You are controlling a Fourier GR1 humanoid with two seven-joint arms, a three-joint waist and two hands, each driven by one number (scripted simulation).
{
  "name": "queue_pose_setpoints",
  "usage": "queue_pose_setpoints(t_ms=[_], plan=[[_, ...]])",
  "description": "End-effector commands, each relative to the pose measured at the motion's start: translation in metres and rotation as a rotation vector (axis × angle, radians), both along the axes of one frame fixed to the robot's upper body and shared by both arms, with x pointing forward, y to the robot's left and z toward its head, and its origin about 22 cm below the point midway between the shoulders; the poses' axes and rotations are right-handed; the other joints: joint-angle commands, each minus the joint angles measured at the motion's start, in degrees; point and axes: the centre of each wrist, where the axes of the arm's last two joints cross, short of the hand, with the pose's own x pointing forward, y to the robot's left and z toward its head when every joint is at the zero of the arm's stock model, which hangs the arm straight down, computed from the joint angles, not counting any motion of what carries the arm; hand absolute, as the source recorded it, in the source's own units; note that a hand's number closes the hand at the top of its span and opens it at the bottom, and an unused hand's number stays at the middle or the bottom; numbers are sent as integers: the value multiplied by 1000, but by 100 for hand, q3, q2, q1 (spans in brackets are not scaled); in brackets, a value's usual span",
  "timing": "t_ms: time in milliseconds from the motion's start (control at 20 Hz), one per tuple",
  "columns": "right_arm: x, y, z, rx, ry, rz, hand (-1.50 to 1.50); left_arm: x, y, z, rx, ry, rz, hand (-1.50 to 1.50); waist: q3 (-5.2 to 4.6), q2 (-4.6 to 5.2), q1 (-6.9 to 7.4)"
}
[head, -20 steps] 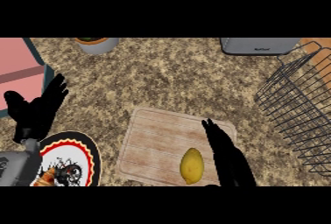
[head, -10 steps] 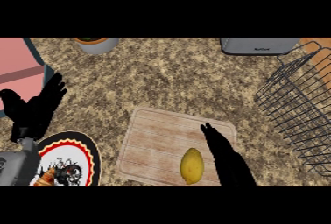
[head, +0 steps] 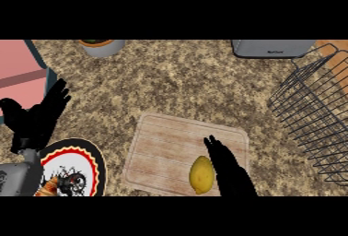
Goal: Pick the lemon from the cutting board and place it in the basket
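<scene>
Lemon (head: 201, 174) on cutting board's (head: 170, 147) near corner, close to the board's near edge. Right hand (head: 228, 166) just beside it, fingers straight, apart from the fruit's far side. Bare desk (head: 197, 87) lies between board and wire basket (head: 316, 115). Left hand (head: 41, 117) rests open beyond the plate (head: 95, 161).

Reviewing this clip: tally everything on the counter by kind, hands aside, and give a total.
Lemon: 1
Cutting board: 1
Wire basket: 1
Plate: 1
Plant pot: 1
Grey appliance: 1
Pink box: 1
Total: 7
</scene>
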Motion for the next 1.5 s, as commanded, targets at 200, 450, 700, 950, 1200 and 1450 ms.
queue_pose_setpoints(t_ms=[200,450,700,950,1200,1450], plan=[[2,29,-35,-55,12,-16,-150,7,8,-12,7,7,1,0,0,7,-5],[12,23,-30,-178,47,77,150,5,-3,7,6,5,-11,0,0,3,14],[29,19,-37,-173,32,75,150,-7,-5,1,-3,13,4,0,1,2,18],[61,44,-31,-182,44,-148,150,17,1,4,0,-5,-11,0,1,50,129],[108,29,-6,-146,90,-550,150,21,-20,10,-5,-19,-61,0,3,113,366],[151,58,17,-143,88,-656,150,25,-23,9,4,-9,-93,0,3,111,535]])
